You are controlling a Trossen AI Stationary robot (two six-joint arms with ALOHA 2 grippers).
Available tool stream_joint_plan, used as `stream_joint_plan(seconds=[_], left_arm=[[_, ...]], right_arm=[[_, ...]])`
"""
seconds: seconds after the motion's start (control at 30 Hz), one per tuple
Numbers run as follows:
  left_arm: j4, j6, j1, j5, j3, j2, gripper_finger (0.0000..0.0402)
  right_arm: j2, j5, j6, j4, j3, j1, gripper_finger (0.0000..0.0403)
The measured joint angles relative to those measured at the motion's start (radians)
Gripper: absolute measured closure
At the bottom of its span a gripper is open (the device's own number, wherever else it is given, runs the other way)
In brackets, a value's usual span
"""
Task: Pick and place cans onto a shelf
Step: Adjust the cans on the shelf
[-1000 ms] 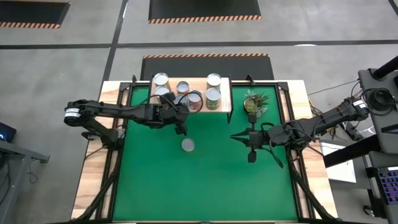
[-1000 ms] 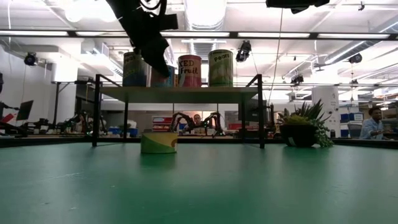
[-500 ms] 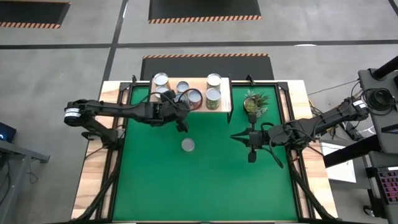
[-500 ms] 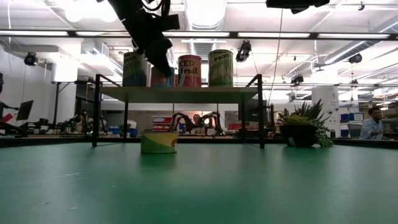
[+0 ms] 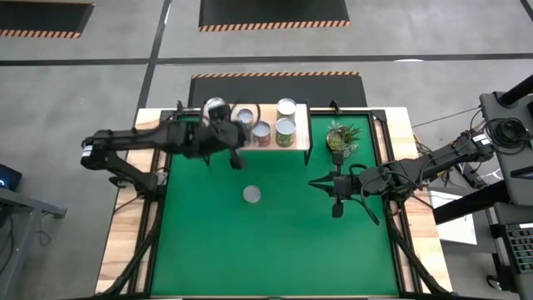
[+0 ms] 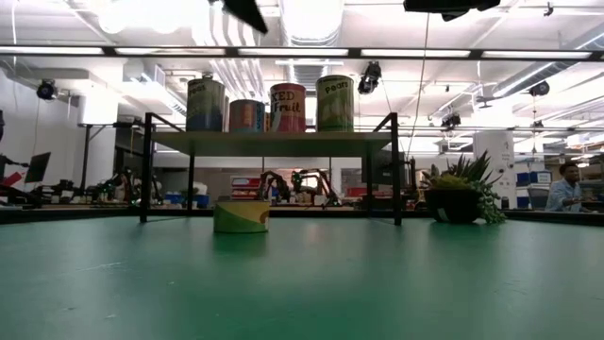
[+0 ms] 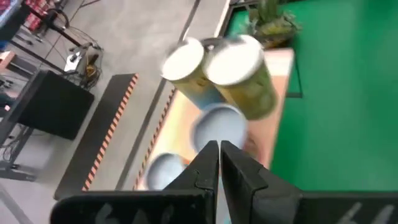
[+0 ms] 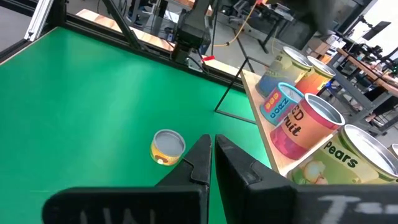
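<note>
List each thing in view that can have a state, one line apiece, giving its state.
Left pincer: shut, empty, near the shelf's front edge.
Right pincer: shut, empty, over the table.
Shelf: holding upright cans.
Short can: upright on the table, off the shelf.
Plant: upright.

Cans [image 5: 285, 131] stand upright on shelf [image 5: 301, 142]; one can [image 5: 251, 194] on table.

Green table [image 5: 275, 242], one can [image 5: 251, 194], potted plant [image 5: 341, 138], shelf [image 5: 301, 125] carrying cans [image 5: 286, 129]

Cans [image 5: 265, 127] on shelf [image 5: 302, 142] at table's [image 5: 275, 242] far edge; one can [image 5: 251, 194] mid-table; plant [image 5: 341, 138] right of shelf.
</note>
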Motion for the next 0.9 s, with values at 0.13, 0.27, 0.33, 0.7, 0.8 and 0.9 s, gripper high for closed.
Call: stream_joint_plan(seconds=[0.13,0.27,0.33,0.7,0.8,0.9], left_arm=[[-0.133,0.039,0.078,0.119,0.2,0.067,0.0402],[-0.27,0.045,0.171,0.254,0.366,0.165,0.0402],[-0.333,0.045,0.217,0.308,0.433,0.216,0.0402],[-0.423,0.065,0.379,0.359,0.534,0.379,0.0402],[-0.386,0.07,0.396,0.363,0.497,0.379,0.0402],[-0.375,0.075,0.415,0.385,0.464,0.38,0.0402]], right_arm=[[0.0,0.0,0.0,0.001,0.0,0.0,0.0394],[0.0,0.0,0.0,0.0,0.0,0.0,0.0394],[0.0,0.0,0.0,-0.002,0.0,0.0,0.0394],[0.0,-0.001,0.011,-0.03,0.0,0.0,0.0394],[0.0,0.0,0.011,-0.031,0.0,0.0,0.0394],[0.0,0.0,0.011,-0.031,0.0,0.0,0.0394]])
